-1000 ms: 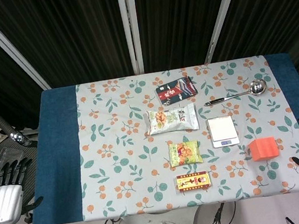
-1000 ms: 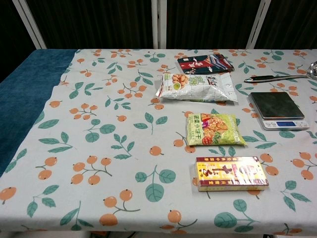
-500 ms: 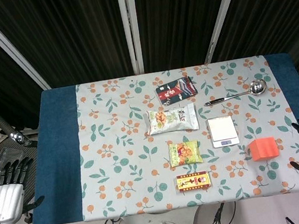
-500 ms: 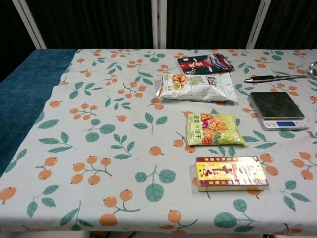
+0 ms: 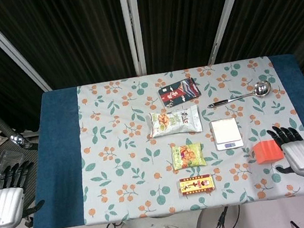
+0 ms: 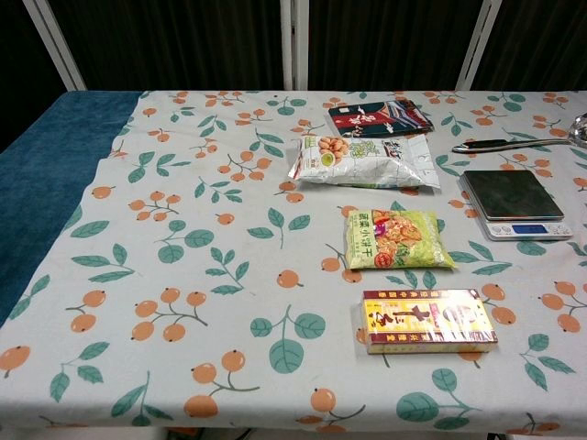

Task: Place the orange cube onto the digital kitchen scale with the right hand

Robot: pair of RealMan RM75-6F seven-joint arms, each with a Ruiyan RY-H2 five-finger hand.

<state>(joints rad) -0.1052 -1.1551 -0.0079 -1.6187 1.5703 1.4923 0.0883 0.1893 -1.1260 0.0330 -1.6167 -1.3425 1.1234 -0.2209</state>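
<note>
The orange cube (image 5: 267, 151) sits on the tablecloth near the right front, just below and right of the digital kitchen scale (image 5: 226, 133). The scale (image 6: 514, 203) also shows at the right of the chest view, its platform bare. My right hand (image 5: 296, 150) hovers just right of the cube with its fingers spread, holding nothing, and its fingertips lie close to the cube's right edge. My left hand (image 5: 8, 197) hangs off the table's left front corner, fingers apart and empty. Neither hand shows in the chest view.
A steel ladle (image 5: 240, 96) lies behind the scale. Snack packets (image 5: 176, 121) (image 5: 188, 155), a dark packet (image 5: 179, 92) and a yellow-red box (image 5: 196, 184) run down the middle of the floral cloth. Blue table edges (image 5: 60, 157) flank it.
My right hand has moved left from beyond the table's right edge to just beside the orange cube. The left hand has stayed put.
</note>
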